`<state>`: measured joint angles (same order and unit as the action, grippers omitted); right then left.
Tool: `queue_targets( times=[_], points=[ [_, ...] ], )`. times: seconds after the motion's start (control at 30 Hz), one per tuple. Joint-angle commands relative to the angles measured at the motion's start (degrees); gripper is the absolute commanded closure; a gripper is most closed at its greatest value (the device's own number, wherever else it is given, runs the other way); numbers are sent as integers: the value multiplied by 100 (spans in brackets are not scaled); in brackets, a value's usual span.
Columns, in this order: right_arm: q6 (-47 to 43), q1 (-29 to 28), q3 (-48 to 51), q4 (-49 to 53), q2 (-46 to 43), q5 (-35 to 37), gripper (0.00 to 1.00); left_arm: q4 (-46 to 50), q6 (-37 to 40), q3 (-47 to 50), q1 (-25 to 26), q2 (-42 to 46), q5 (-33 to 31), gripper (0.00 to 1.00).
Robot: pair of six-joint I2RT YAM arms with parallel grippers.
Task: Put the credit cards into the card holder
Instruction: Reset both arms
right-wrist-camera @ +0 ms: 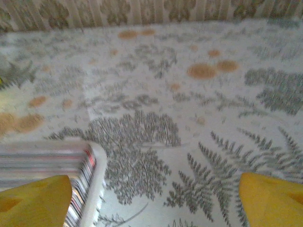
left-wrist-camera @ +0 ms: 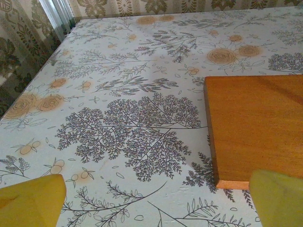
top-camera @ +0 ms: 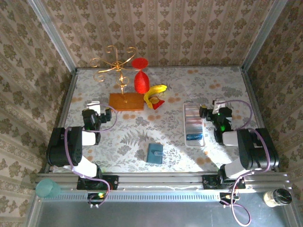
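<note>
Hovering: right tool (right-wrist-camera: 156, 198), fingers apart, empty; holder (right-wrist-camera: 42, 161) just beside it, rim under one finger. Blue card (top-camera: 194, 137) at holder's near end, behind the tool. Left tool (left-wrist-camera: 156, 198) apart, empty. Risk: a descending finger clips the rim, shoves holder, unseats card.

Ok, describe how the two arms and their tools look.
The left arm and right arm are built of chunky black housings and white links, each trailing lavender cables from base to wrist. A green light glows near the right arm's wrist. The left tool and right tool have blunt yellow fingers.
</note>
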<state>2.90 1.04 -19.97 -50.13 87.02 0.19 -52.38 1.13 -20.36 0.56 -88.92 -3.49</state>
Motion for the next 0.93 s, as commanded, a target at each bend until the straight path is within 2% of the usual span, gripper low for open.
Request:
queue_targets(
  times=[0.0, 0.1, 0.17, 0.9],
  points=[
    [129, 29, -203, -108, 47, 107, 7, -145, 103, -135, 58, -12, -110, 0],
    [123, 20, -234, -65, 51, 152, 6, -141, 157, -144, 124, -12, -235, 0],
    [106, -13, -254, 18, 34, 221, 0, -114, 181, -165, 146, -20, -243, 0],
    [-56, -156, -341, 153, 47, 342, 0, -107, 181, -170, 146, -23, -235, 0]
  ],
)
